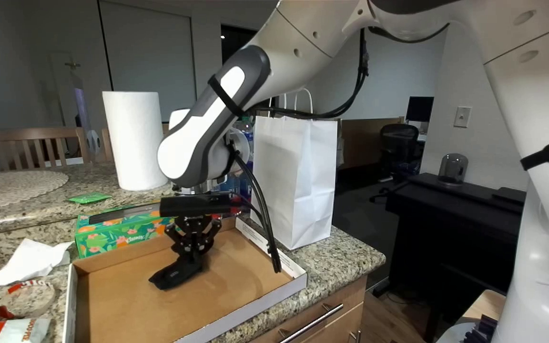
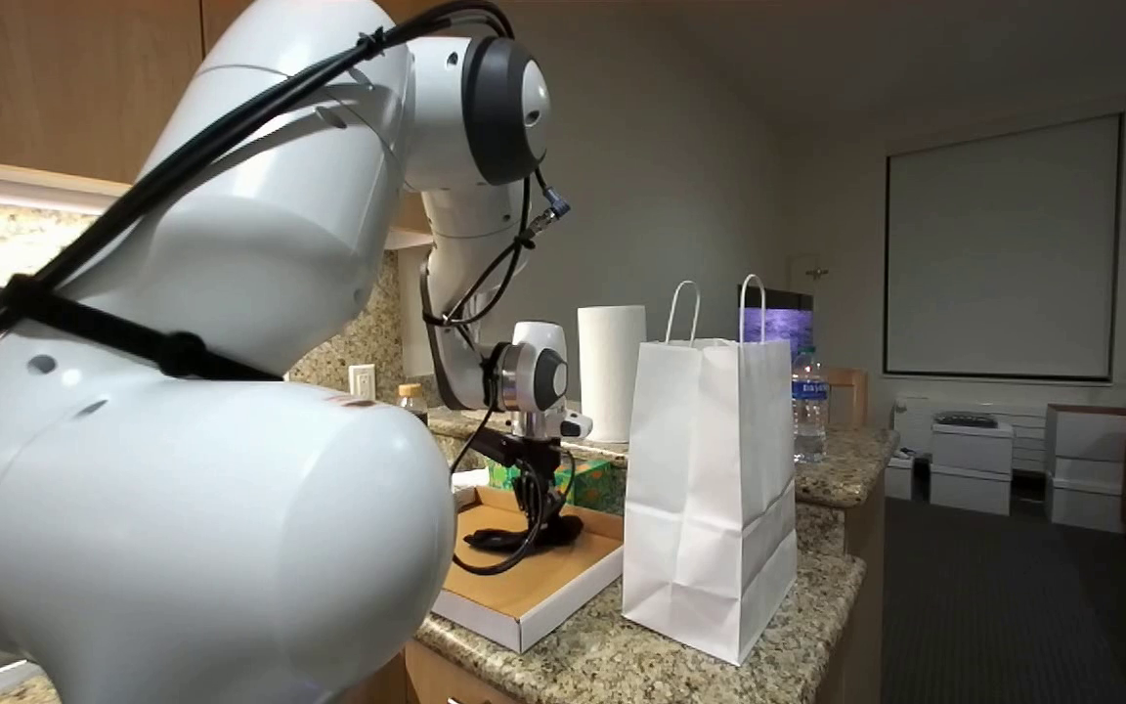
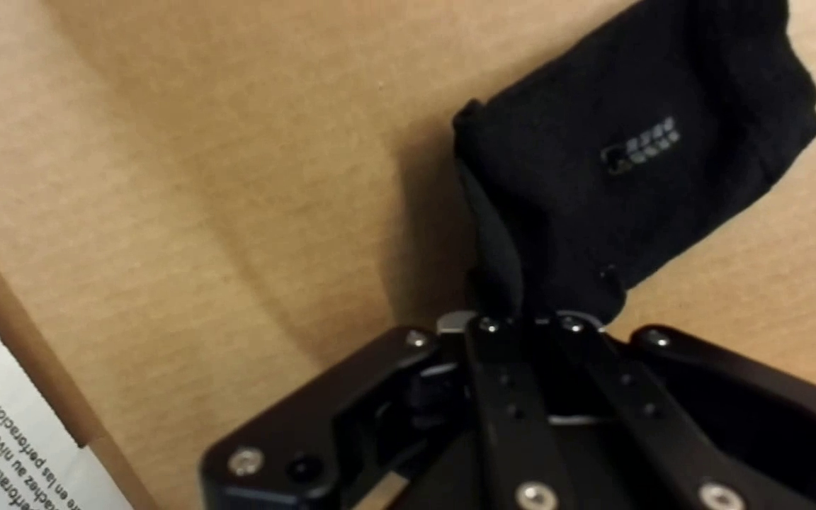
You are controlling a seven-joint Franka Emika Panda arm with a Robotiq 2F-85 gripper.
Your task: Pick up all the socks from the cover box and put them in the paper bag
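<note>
The gripper (image 3: 520, 321) was clamped on a black sock (image 3: 627, 163) in the box (image 1: 131, 309), and because much of this sock stuck out, it could snag on the bag (image 2: 688, 469).

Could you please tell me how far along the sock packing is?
Looks done: the gripper is closed on a black sock. In hand: that sock, not yet out of the cover box. Left: placing it in the paper bag, whose inside is hidden.
</note>
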